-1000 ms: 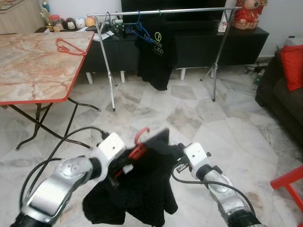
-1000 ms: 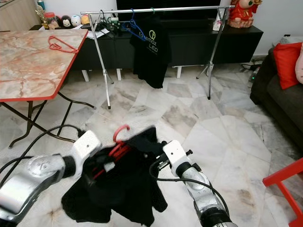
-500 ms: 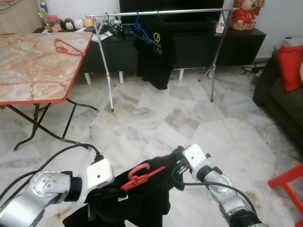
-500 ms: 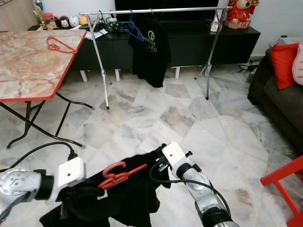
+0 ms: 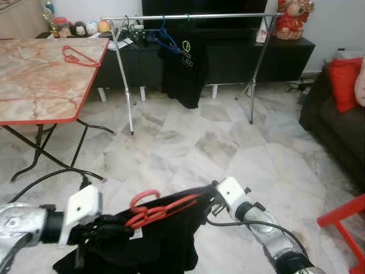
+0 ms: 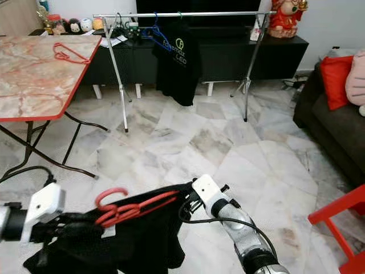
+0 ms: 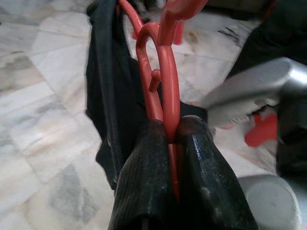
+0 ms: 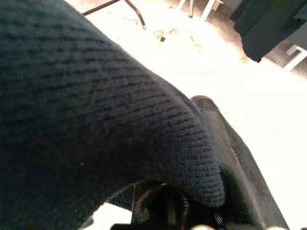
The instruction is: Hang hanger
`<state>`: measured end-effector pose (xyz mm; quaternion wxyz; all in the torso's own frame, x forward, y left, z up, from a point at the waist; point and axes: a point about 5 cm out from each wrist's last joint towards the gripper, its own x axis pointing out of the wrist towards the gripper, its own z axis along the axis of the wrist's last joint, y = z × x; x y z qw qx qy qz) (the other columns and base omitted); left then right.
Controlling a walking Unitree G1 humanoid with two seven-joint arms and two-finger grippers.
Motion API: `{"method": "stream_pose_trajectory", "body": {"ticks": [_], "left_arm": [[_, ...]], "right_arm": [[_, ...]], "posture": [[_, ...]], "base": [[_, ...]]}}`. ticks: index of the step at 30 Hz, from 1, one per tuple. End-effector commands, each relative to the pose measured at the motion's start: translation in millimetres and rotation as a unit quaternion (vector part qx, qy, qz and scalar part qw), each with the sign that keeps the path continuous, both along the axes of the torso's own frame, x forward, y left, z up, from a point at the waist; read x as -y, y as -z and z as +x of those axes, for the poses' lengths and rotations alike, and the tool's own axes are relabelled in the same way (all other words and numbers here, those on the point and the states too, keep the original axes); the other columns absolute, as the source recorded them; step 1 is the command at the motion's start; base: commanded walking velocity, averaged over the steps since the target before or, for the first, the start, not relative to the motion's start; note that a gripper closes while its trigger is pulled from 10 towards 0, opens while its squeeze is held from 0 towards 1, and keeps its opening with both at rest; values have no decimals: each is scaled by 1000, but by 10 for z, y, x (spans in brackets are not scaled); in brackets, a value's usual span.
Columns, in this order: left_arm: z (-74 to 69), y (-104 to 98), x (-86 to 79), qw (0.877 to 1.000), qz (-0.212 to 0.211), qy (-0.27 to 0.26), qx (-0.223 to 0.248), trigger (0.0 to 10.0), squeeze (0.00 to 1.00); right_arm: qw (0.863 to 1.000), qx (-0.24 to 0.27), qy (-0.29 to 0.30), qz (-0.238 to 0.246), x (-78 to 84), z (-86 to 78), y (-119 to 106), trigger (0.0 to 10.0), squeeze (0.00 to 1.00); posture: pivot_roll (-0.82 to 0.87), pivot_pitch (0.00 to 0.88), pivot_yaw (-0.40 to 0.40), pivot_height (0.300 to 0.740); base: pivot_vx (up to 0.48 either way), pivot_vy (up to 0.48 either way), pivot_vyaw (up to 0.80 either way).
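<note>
A red hanger (image 5: 162, 208) carries a black garment (image 5: 154, 246) low in front of me, lying nearly level with its hook (image 5: 142, 199) to the left. My left gripper (image 7: 170, 129) is shut on the hanger's neck just below the hook. My right gripper (image 5: 210, 197) is at the garment's right shoulder end, where black knit cloth (image 8: 96, 110) drapes over it. Across the room stands the silver clothes rail (image 5: 194, 16), with a black T-shirt (image 5: 185, 63) and a blue hanger (image 5: 165, 35) on it.
A marble-topped table with a red edge (image 5: 40, 74) stands at the left, with red hangers (image 5: 77, 57) on it. A dark sofa with a red cushion (image 5: 343, 83) is at the right, a red chair (image 5: 342, 220) near it. A black cabinet (image 5: 256, 51) is behind the rail.
The left arm has swung out to the left. The hanger has gone from hook-up and bunched to nearly level, with the garment stretched between both grippers. The camera has shifted slightly.
</note>
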<state>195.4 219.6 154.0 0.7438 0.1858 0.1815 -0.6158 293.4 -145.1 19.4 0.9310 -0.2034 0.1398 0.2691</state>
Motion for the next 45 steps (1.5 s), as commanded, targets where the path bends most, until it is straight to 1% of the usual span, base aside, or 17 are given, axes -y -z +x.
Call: {"method": "stream_pose_trajectory", "body": {"ticks": [1, 3, 7, 9, 10, 17, 22, 24, 27, 28, 29, 34, 35, 36, 41, 44, 45], "left_arm": [[-30, -79, -77, 1000, 12, 19, 2, 10000, 0], [-54, -169, -108, 999, -28, 18, -2, 10000, 0], [-35, -224, -127, 998, -63, 2, 10, 10000, 0], [-15, -301, -91, 991, -132, -13, 18, 10000, 0], [-11, -311, -90, 989, -142, -17, 21, 10000, 0], [1, -372, -56, 977, -208, -26, 25, 10000, 0], [176, -339, 49, 976, -193, -79, 64, 10000, 0], [348, -325, 166, 962, -216, -133, 104, 10000, 0], [444, -299, 242, 952, -230, -165, 118, 10000, 0], [567, -237, 384, 937, -249, -212, 118, 10000, 0], [614, -191, 514, 932, -260, -226, 108, 10000, 0], [693, -203, 1018, 904, -340, -249, 71, 10000, 0], [704, -271, 1182, 887, -380, -255, 59, 10000, 0], [707, -295, 1231, 882, -392, -257, 54, 10000, 0], [804, -430, 1291, 844, -423, -317, 88, 10000, 0], [884, -439, 1218, 838, -391, -359, 126, 10000, 0], [927, -418, 1140, 838, -359, -380, 154, 10000, 0]], "right_arm": [[1000, -10, 25, -15, 175, -7, 23, 0, 0], [999, -13, 28, -21, 215, -13, 34, 0, 0], [999, -17, 37, -25, 242, -16, 49, 0, 0], [999, -19, 44, -24, 259, -29, 69, 0, 0], [998, -20, 46, -23, 264, -32, 73, 0, 0], [997, -34, 61, -24, 321, -78, 132, 0, 0], [997, -36, 61, -20, 311, -82, 141, 0, 0], [998, -37, 52, -6, 244, -77, 138, 0, 0], [998, -40, 39, 5, 183, -80, 139, 0, 0], [998, -53, 21, 21, 105, -104, 163, 0, 0], [997, -61, 16, 33, 65, -112, 172, 0, 0], [997, -68, 1, 47, -31, -116, 177, 0, 0], [996, -71, -4, 55, -44, -119, 175, 0, 0], [996, -71, -6, 56, -48, -120, 176, 0, 0], [996, -76, -6, 55, -65, -129, 192, 0, 0], [996, -77, 1, 53, -67, -136, 208, 0, 0], [996, -77, 12, 51, -55, -135, 217, 0, 0]], "posture": [[-5, 15, -53, 740], [-5, 15, -53, 740], [-7, 14, -52, 740], [-7, 14, -52, 740], [-7, 14, -52, 740], [-12, 11, -48, 740], [-6, 10, -48, 740], [-6, 9, -46, 740], [-7, 8, -47, 740], [-6, 7, -47, 740], [-5, 7, -48, 740], [-15, 5, -45, 740], [-20, 4, -43, 740], [-15, 3, -42, 740], [-11, 0, -36, 740], [-7, 0, -34, 740], [-4, 0, -35, 740]], "base": [[0, 0, 0], [0, 0, 0], [0, 0, 0], [0, 0, 0], [0, 0, 0], [0, 0, 0], [0, 0, 0], [0, 0, 0], [0, 0, 0], [0, 0, 0], [0, 0, 0], [0, 0, 0], [0, 0, 0], [0, 0, 0], [0, 0, 0], [0, 0, 0], [0, 0, 0]]}}
